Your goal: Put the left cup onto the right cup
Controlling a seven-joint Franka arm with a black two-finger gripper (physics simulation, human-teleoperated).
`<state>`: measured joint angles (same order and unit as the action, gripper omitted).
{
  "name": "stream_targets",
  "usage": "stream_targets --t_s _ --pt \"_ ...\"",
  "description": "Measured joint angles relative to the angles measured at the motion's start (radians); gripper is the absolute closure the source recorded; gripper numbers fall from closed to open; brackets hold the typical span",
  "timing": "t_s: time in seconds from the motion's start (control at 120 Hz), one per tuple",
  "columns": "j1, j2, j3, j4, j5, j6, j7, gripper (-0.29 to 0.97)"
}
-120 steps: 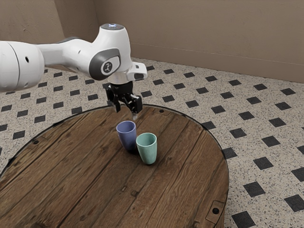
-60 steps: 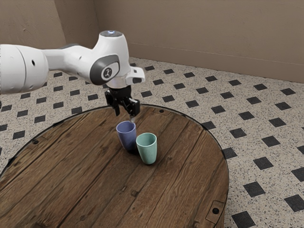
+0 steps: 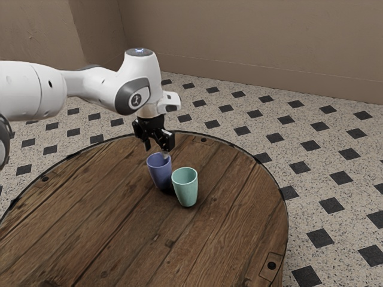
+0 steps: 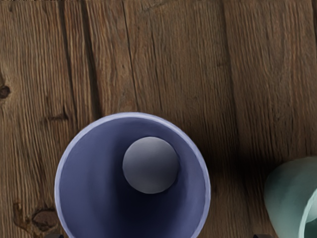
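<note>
Exterior view, near to far. Round worktop [image 3: 90,227] of dark weathered planks across the lower half of the frame, with a metal rim band and bolt heads along the edge. Nearest of the two cups: teal cup [image 3: 185,186], upright, mouth up, just left of frame centre. Directly behind it and to its left: purple cup [image 3: 159,170], likewise upright on the planks, just beside the teal one. Over the purple cup's far rim: black gripper [image 3: 160,148], pointing down, released, fingers spread with the tips close to the rim, nothing grasped. Behind the gripper: white arm [image 3: 90,86] entering from the left edge of the frame, last joint marked by a grey disc. Farther back: speckled floor [image 3: 311,131] with black diamond tiles, then plain tan wall [image 3: 269,36] with a baseboard along the top of the frame.

Wrist view, looking straight down. Purple cup [image 4: 99,188] directly beneath the gripper, mouth open, pale round bottom visible inside, light rim distinct against the planks. Teal cup [image 4: 290,198] beside it, cut off by the frame edge, with a dark strip of shadowed worktop [image 4: 163,59] between the two. Beyond both cups, bare plank grain and knots.
</note>
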<state>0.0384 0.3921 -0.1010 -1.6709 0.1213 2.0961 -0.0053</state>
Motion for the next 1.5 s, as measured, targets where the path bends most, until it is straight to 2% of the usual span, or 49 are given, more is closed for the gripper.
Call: stream_targets --t_s 1.5 --pt "-0.002 0.084 -0.011 0.018 -0.001 0.076 0.014 0.21"
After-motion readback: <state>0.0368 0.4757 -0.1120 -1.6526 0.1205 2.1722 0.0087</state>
